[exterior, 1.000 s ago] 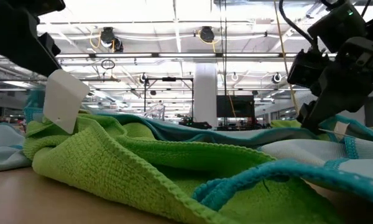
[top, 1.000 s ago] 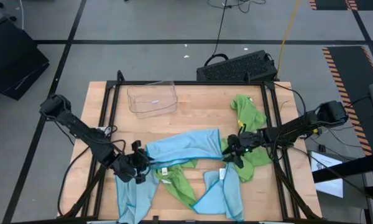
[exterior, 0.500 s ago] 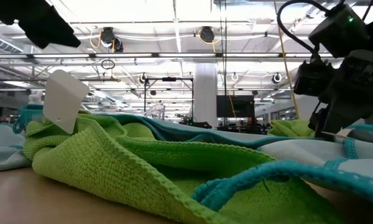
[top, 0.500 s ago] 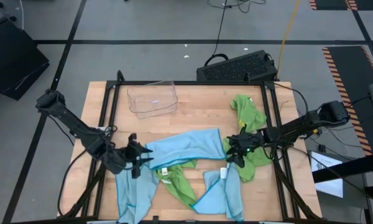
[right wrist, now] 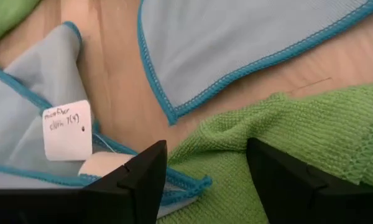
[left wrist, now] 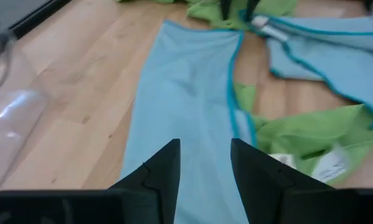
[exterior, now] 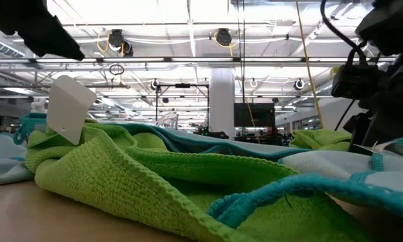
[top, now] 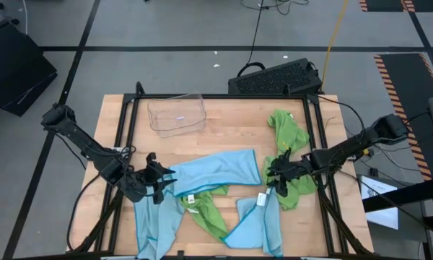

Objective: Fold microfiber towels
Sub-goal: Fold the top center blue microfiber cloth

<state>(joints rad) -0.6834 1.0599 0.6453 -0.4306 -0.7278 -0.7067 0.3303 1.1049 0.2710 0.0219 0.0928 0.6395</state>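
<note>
My left hand (top: 159, 182) and right hand (top: 277, 175), both parted and empty, flanked the light blue towel (top: 215, 170) mid-surface; limp, light cloth, I judged it best pinched at hemmed corners.

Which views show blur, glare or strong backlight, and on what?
Low view: bright ceiling lights backlight the scene, so the arm parts read as silhouettes; the nearest green towel is sharp. Left wrist view: soft throughout, with glare on the clear plastic tray. Right wrist view: the white tag is crisp enough to show handwriting. High view: evenly lit.
</note>
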